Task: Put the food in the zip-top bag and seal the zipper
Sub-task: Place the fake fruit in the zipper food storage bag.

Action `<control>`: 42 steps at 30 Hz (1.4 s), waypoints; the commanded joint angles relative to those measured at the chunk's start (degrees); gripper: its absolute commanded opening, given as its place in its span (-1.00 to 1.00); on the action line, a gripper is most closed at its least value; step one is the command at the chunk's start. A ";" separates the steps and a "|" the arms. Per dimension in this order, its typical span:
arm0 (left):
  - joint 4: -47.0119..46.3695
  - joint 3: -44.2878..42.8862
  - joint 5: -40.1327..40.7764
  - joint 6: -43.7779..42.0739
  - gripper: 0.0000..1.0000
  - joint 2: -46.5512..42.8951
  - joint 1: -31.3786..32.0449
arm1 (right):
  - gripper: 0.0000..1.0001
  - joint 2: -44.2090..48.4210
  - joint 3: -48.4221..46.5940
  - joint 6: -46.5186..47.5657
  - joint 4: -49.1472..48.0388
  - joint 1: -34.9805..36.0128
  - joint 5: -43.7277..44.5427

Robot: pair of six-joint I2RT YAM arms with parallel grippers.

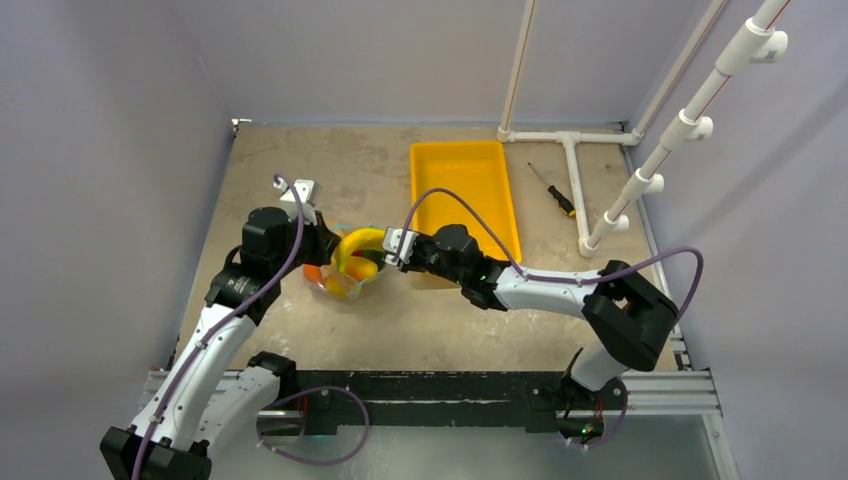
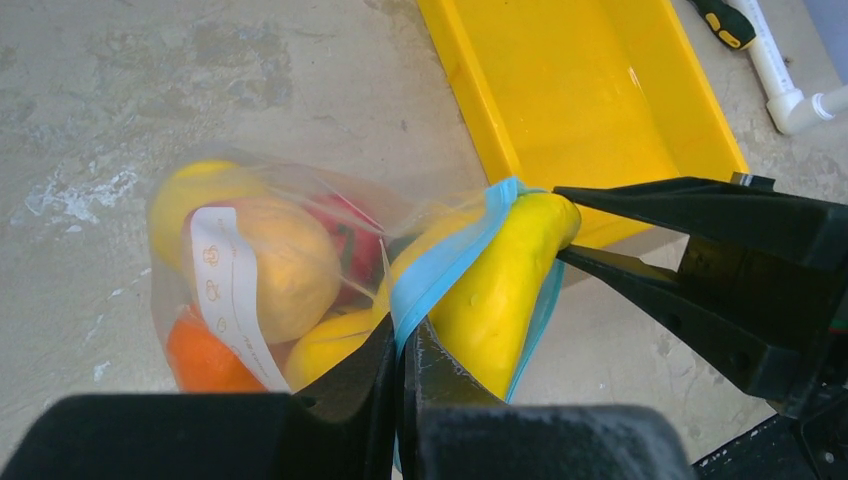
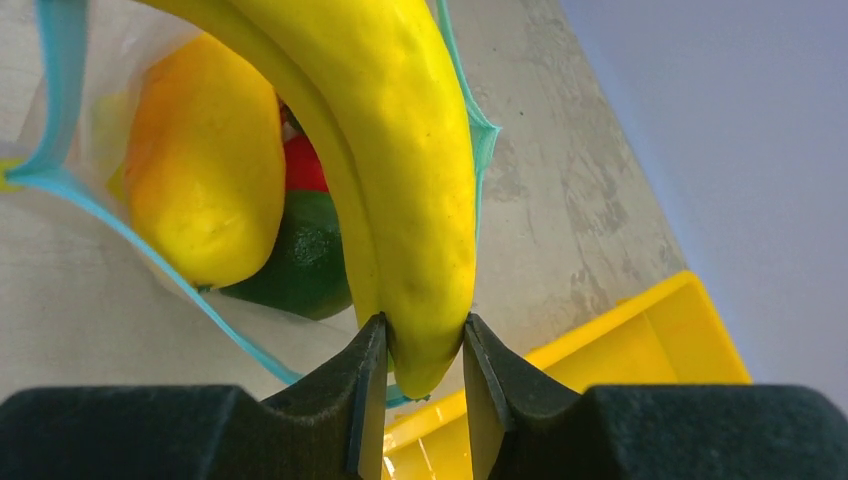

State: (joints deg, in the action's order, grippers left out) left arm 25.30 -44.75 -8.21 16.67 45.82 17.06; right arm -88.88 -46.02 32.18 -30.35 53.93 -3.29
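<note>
Stretching sideways, my right claw (image 3: 418, 352) grips a banana (image 3: 405, 150); my left claw (image 2: 402, 352) pinches the bag's (image 2: 225, 290) blue strip (image 2: 445, 265). Stained table (image 1: 290, 165), grey walls (image 1: 100, 110).

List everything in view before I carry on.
bananas: one bunch, yellow, partway into the bag mouth
zip-top bag: one, clear, between the hands
zipper: one, teal, open around the bananas
mango, avocado, apple, orange: one each, inside the bag
tray: one, yellow, right of the bag
screwdriver: one, black-yellow, right of tray
pipe frame: one, white, far right
left hand: shut on the zipper
right hand: shut on the bananas
</note>
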 commanded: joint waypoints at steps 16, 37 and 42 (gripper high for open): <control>-2.01 0.53 -1.55 -1.11 -1.00 -0.58 0.26 | -1.00 -7.10 -9.84 -13.82 6.27 -1.72 8.97; -0.43 -4.43 -0.53 1.65 -1.00 1.44 0.25 | -1.00 -12.43 -17.98 -16.15 15.12 1.33 16.04; 1.27 -6.15 0.59 2.13 -1.00 4.06 0.25 | -1.00 -11.29 -18.00 -15.59 15.37 2.99 18.53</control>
State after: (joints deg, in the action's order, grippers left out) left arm 26.83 -47.16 -8.38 17.45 48.58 17.06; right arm -101.32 -61.82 16.51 -15.55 55.68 11.40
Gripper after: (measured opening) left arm 0.002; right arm 0.307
